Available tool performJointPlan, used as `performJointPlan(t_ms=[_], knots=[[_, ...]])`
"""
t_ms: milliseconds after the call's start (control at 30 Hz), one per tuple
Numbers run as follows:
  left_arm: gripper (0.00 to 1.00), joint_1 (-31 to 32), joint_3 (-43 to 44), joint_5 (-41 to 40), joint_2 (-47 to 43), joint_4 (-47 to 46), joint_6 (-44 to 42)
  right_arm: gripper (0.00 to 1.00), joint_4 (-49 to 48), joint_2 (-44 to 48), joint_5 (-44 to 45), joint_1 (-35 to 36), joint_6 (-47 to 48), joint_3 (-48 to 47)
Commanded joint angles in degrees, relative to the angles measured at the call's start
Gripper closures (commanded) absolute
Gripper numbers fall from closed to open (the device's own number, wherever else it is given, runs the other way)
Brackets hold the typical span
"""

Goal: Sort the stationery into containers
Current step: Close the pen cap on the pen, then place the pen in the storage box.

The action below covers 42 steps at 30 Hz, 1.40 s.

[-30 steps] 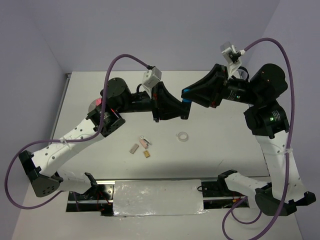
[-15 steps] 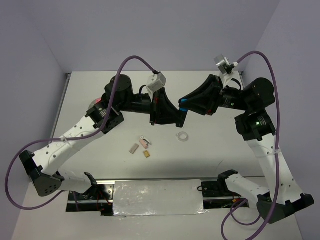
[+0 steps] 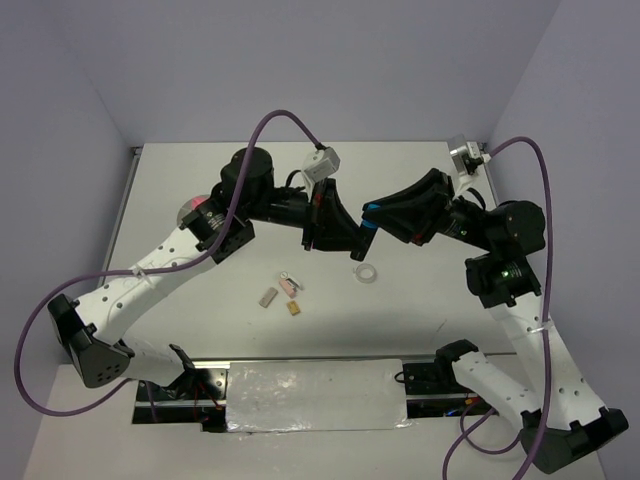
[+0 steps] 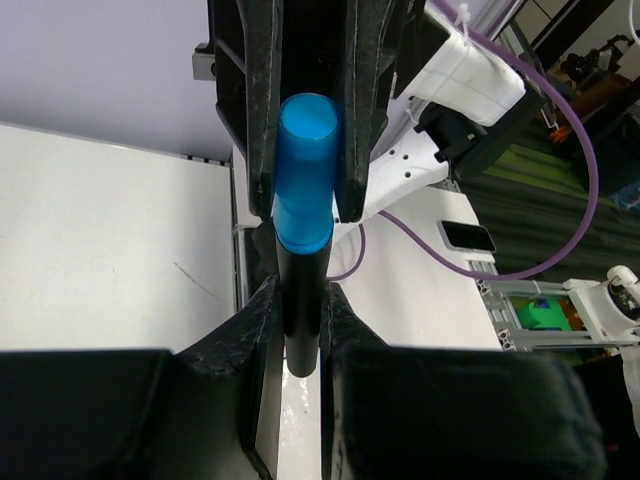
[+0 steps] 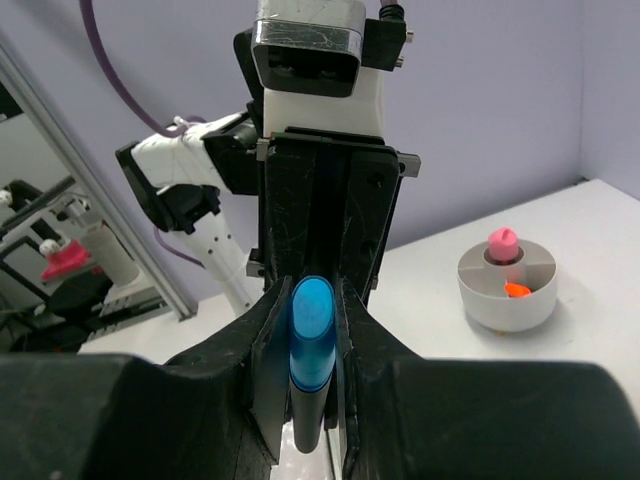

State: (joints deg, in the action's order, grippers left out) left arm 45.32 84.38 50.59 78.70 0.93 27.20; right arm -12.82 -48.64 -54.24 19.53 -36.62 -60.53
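Note:
A black marker with a blue cap (image 4: pixel 305 170) hangs in the air above the table's middle, gripped from both ends. My left gripper (image 4: pixel 300 300) is shut on its black barrel. My right gripper (image 5: pixel 312 300) is shut on the blue cap (image 5: pixel 312 335). In the top view the two grippers meet tip to tip at the cap (image 3: pixel 371 210). The white divided bowl (image 5: pixel 500 312) holds a pink tube (image 5: pixel 503 243) and an orange piece (image 5: pixel 516 290). From above the bowl (image 3: pixel 183 212) is mostly hidden behind my left arm.
On the table below lie a clear ring (image 3: pixel 366 272), a tan block (image 3: pixel 268 297), a small pink and white piece (image 3: pixel 291 286) and a small yellowish block (image 3: pixel 293 309). A foil-covered panel (image 3: pixel 315 395) sits at the near edge between the arm bases.
Both grippers, still joined on the marker, have drifted a little toward the near side. The right arm's elbow has dropped and swung inward. Neither grip has changed.

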Motion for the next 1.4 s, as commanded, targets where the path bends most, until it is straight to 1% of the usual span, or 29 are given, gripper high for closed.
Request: performJointPlan(t_ms=[0,33,167,300,400,533,567,600,633,733,800,833,867,900,933,1000,1100,1167,1233,1267,1300,1367], knots=[[1.0,-3.04,8.08,-10.6,-3.02,-28.96,2.32,1.0,3.54,0.12,-15.72,3.58,-8.28,8.66],[1.0,-3.13,8.52,-10.34,-2.85,-29.66,2.68,1.0,1.85,0.39,-15.29,4.02,-10.47,9.46],[1.0,-3.4,10.01,-10.33,-2.06,-31.16,3.56,1.0,-0.09,0.74,-14.49,6.39,-11.8,11.4],[1.0,-4.1,11.68,-10.33,-1.7,-30.64,2.95,1.0,-0.72,0.66,-14.14,8.5,-12.95,13.15],[1.0,-5.15,14.49,-8.76,-0.65,-30.46,2.86,1.0,2.79,0.13,-14.49,9.91,-11.2,13.25],[1.0,-6.82,18.27,-7.26,0.75,-27.83,1.2,1.0,7.36,-0.84,-15.37,11.41,-7.69,12.9],[1.0,-7.0,19.76,-7.17,0.93,-27.13,0.75,1.0,10.94,-1.01,-15.55,11.76,-6.54,12.55],[1.0,-7.17,20.47,-7.0,1.19,-26.51,0.4,1.0,12.89,-1.28,-15.55,11.93,-4.01,11.5],[1.0,-7.52,21.08,-6.73,1.54,-25.81,-0.04,1.0,14.47,-1.63,-15.55,12.46,-3.46,11.23],[1.0,-7.7,21.88,-7.16,1.72,-23.97,-1.53,1.0,16.42,-1.72,-14.32,13.25,-2.58,10.79],[1.0,-7.7,19.43,-7.26,1.29,-23.17,-1.89,1.0,15.46,-1.11,-12.49,13.17,-2.75,9.74],[1.0,-7.62,17.85,-6.91,0.24,-22.9,-1.89,1.0,16.5,-0.93,-8.99,13.17,-1.97,8.51],[1.0,-7.53,13.92,-6.65,-0.55,-23.6,-1.54,1.0,18.69,-0.93,-7.13,13.25,-1.09,5.37],[1.0,-7.61,11.8,-6.38,-2.04,-23.95,-1.28,1.0,21.84,-0.93,0.29,13.25,2.05,3.42],[1.0,-7.62,7.95,-6.29,-2.75,-23.87,-1.1,1.0,24.57,-0.93,2.97,13.25,3.21,1.66],[1.0,-7.62,5.46,-5.94,-4.5,-21.86,-1.79,1.0,25.21,-1.36,5.71,13.25,3.92,-1.51],[1.0,-7.62,1.85,-5.41,-6.53,-19.48,-2.76,1.0,26.97,-4.0,4.32,13.25,6.38,-5.9],[1.0,-7.62,0.96,-4.97,-7.06,-17.03,-4.25,1.0,30.65,-5.67,1.42,13.25,10.49,-9.06],[1.0,-7.62,0.96,-4.88,-7.59,-12.02,-7.33,0.99,35.37,-7.78,0.19,13.17,13.32,-11.61],[1.0,-7.62,1.05,-5.49,-7.85,-10.35,-8.29,0.99,36.8,-8.22,1.4,13.17,15.94,-12.41],[1.0,-7.62,1.05,-5.85,-8.55,-7.11,-10.22,1.0,37.77,-8.4,2.37,13.17,16.66,-12.94],[1.0,-7.7,0.61,-7.77,-9.17,-3.93,-12.95,1.0,37.26,-8.05,5.52,12.99,16.41,-13.03]])
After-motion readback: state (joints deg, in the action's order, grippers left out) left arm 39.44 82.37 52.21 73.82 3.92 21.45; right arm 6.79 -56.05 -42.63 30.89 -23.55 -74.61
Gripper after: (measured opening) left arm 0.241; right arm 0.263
